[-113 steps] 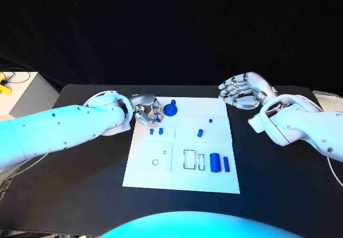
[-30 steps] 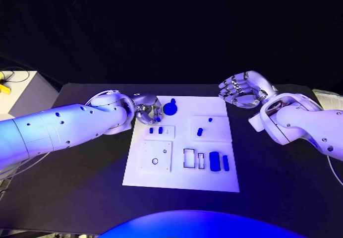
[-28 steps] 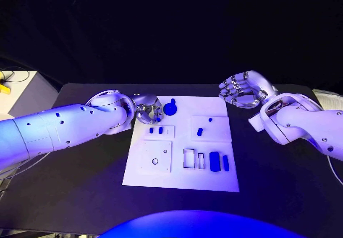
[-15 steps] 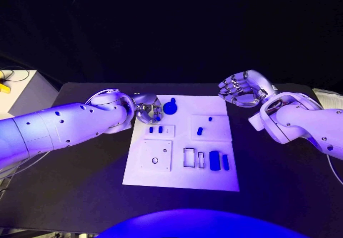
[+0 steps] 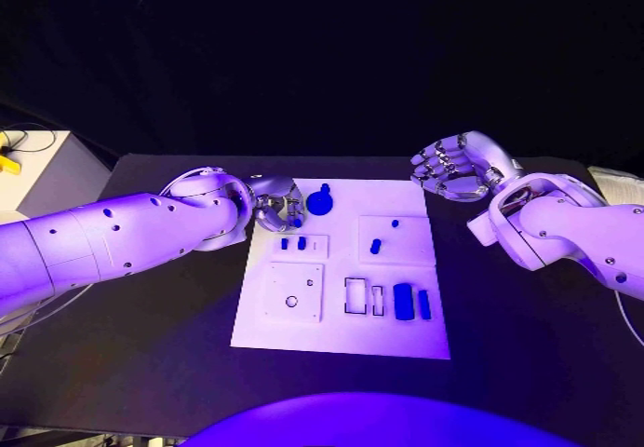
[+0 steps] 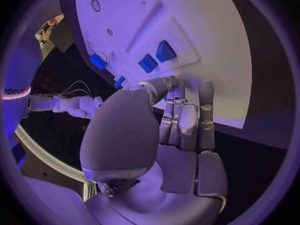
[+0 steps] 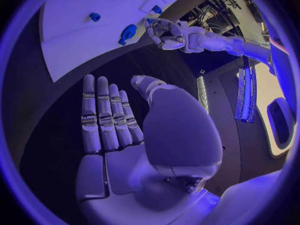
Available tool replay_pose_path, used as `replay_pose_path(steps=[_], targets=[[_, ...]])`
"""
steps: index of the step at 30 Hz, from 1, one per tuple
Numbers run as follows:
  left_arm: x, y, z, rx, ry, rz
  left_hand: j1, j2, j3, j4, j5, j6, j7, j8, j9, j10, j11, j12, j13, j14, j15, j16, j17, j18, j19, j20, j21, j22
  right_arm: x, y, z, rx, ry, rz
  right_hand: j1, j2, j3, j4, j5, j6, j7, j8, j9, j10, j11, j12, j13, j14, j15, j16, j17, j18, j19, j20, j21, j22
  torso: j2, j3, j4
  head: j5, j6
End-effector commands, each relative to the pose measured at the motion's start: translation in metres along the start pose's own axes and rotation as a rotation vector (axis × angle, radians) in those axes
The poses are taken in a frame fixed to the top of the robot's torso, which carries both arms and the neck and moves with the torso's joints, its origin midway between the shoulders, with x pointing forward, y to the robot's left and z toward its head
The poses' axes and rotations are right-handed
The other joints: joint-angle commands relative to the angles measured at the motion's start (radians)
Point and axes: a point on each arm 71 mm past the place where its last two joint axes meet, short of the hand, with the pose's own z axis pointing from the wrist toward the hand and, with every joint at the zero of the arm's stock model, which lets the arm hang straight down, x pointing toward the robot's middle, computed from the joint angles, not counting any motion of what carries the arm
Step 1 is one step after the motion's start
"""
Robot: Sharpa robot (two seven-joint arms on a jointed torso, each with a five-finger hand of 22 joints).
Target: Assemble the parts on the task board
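The white task board [image 5: 342, 326] lies in the middle of the black table. A round blue part with a stub [image 5: 319, 200] sits at its far edge. Two small blue parts [image 5: 291, 244] stand side by side below it, another [image 5: 374, 247] lies at mid-board, and two long blue parts [image 5: 412, 303] lie at the right. My left hand [image 5: 278, 207] hovers at the board's far left edge, beside the round part. Its fingers [image 6: 187, 115] are curled above the board [image 6: 206, 30], thumb bent in, nothing seen in them. My right hand [image 5: 456, 168] hovers off the far right corner, its fingers [image 7: 106, 115] straight and empty.
A raised white plate with two holes [image 5: 295, 291] sits on the board's near left. Two empty rectangular slots [image 5: 364, 297] lie beside the long parts. A pale stand [image 5: 33, 172] is off the table's left, and papers [image 5: 617, 186] lie at its right edge.
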Motion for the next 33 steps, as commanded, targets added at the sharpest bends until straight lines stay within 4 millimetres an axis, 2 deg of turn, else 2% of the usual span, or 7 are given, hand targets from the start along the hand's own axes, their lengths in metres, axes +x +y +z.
replay_pose_path(steps=[1,10,33], targets=[[0.0017,-0.0008,0.0001,0.001,0.015,-0.003,-0.005,0.008,0.000,-0.006,-0.004,-0.008,0.000,-0.008,-0.002,-0.009,0.001,0.005,0.003,-0.002,0.002,0.005,0.000,0.015,-0.006,-0.003,0.005,0.002,0.0014,0.0008,0.0000,-0.010,0.015,0.000,-0.003,0.006,0.001,-0.005,0.004,-0.002,0.008,-0.002,-0.001,0.001,0.006,-0.005,-0.001,0.004,0.006,-0.004,-0.001,0.011,-0.005,0.001,-0.004,-0.001,0.000,0.0007,-0.0002,0.000,0.000],[0.0018,-0.0008,0.0000,0.001,0.016,-0.007,-0.007,0.005,0.001,-0.008,-0.004,-0.023,0.002,-0.024,-0.007,-0.013,0.002,0.009,0.008,-0.002,0.003,0.006,0.000,0.015,-0.007,-0.002,0.006,0.002,0.0013,0.0007,0.0000,-0.009,0.014,0.000,-0.003,0.005,0.001,-0.005,0.004,-0.002,0.008,-0.003,-0.001,0.000,0.006,-0.005,-0.001,0.004,0.006,-0.005,-0.002,0.011,-0.006,0.002,-0.004,-0.004,0.000,0.0011,-0.0005,0.000,-0.002],[0.0013,0.0001,-0.0016,-0.001,0.010,-0.009,-0.004,0.005,0.005,-0.012,-0.004,-0.029,0.003,-0.034,-0.010,-0.010,0.001,0.016,0.014,0.001,0.002,0.009,0.008,0.015,-0.007,-0.002,0.007,0.003,0.0008,0.0002,-0.0001,-0.008,0.012,-0.001,-0.003,0.005,0.000,-0.005,0.004,-0.002,0.008,-0.003,-0.001,0.000,0.006,-0.005,-0.001,0.004,0.007,-0.006,-0.002,0.011,-0.006,0.002,-0.004,-0.005,0.001,0.0001,-0.0004,0.000,-0.002]])
